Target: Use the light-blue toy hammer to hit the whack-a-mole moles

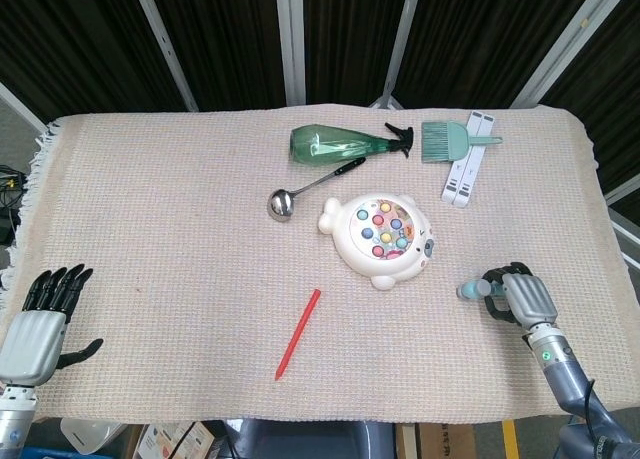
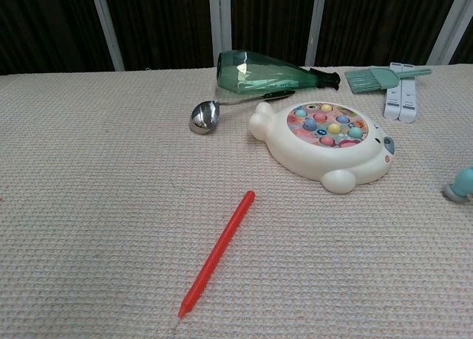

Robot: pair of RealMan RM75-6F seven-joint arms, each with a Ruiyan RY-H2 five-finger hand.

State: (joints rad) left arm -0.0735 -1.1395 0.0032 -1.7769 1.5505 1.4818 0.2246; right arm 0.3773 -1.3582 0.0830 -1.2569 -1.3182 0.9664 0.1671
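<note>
The white seal-shaped whack-a-mole toy (image 1: 380, 237) (image 2: 329, 143) with coloured moles lies right of the table's middle. The light-blue toy hammer (image 1: 468, 291) lies at the near right, its head pointing left; the chest view shows only that head (image 2: 462, 184) at the right edge. My right hand (image 1: 520, 297) has its fingers curled over the hammer's handle, which is hidden under it. My left hand (image 1: 40, 319) hangs at the near-left edge of the table with fingers spread, holding nothing.
A red stick (image 1: 298, 333) lies in front of the toy. Behind it are a steel ladle (image 1: 283, 202), a green spray bottle (image 1: 340, 143), a teal brush (image 1: 445, 139) and a white stand (image 1: 468, 169). A beige woven cloth (image 1: 150, 229) covers the table.
</note>
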